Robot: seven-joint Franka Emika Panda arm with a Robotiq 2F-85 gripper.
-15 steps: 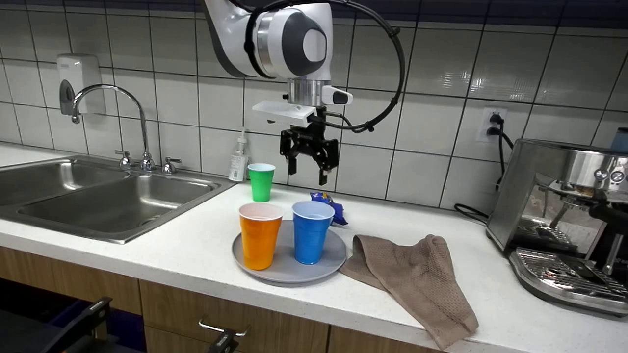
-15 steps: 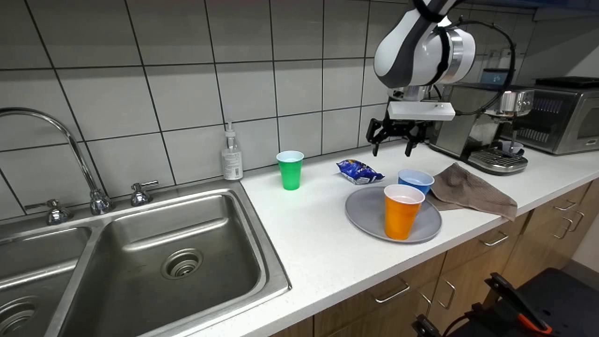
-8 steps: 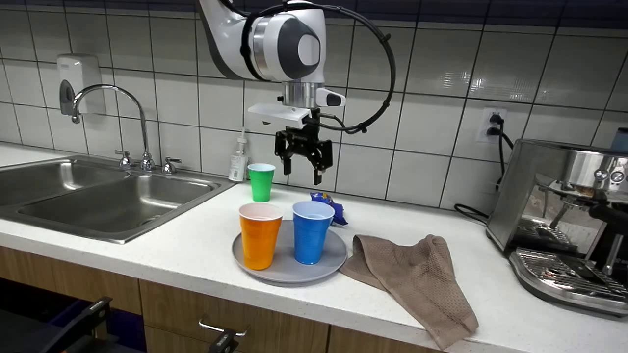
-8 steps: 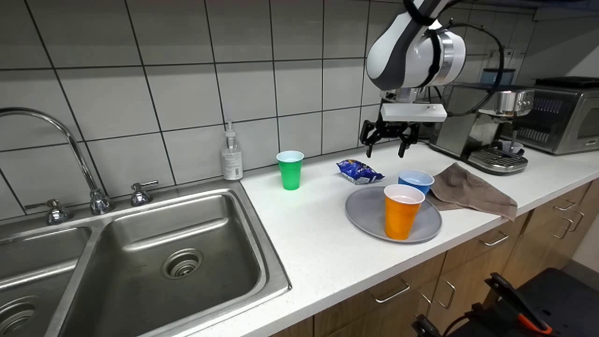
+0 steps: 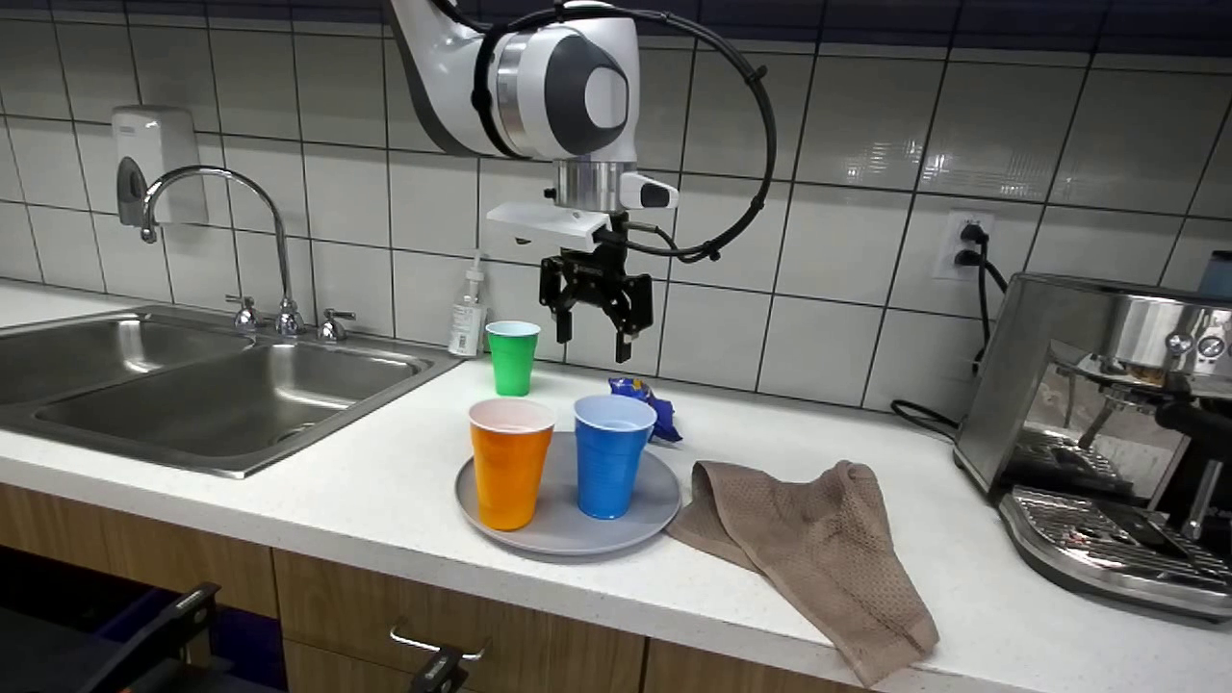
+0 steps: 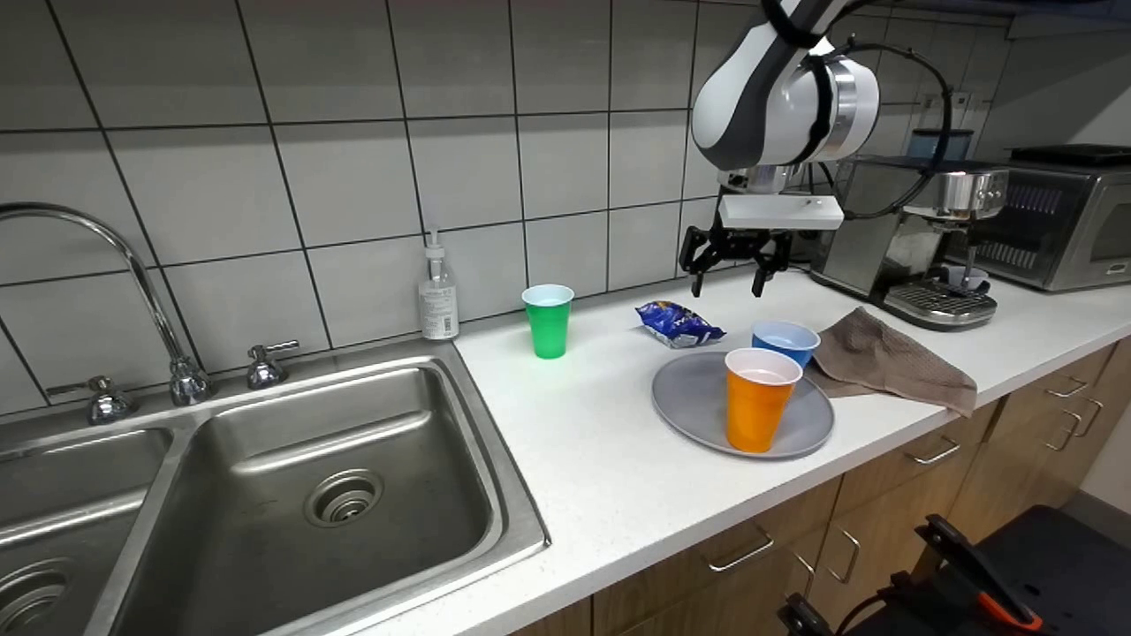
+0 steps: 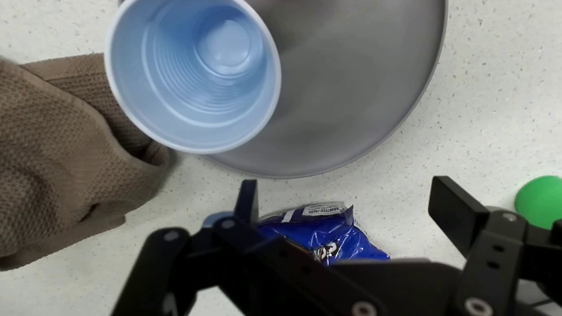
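Packet [image 7: 327, 230] partly hidden, green cup [image 7: 541, 201] cropped in wrist view

Blue packet [image 6: 679, 325] | glossy, crumpled (pale label at one edge) | lying on counter [image 6: 574, 433], near gray plate [image 6: 694, 397]

We have open passage between black two-fingered tool [image 6: 728, 288] and glossy blue foil-like packet [image 6: 679, 326]; tapered blue plastic cup [image 5: 610, 467] and tapered orange plastic cup [image 5: 510, 472] obstruct round grey plate [image 6: 694, 402].

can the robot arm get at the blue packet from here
Probably yes: the fingers hang open, with the blue packet showing between them in the wrist view. The blue cup and gray plate sit apart from it, leaving the way down apparently free.
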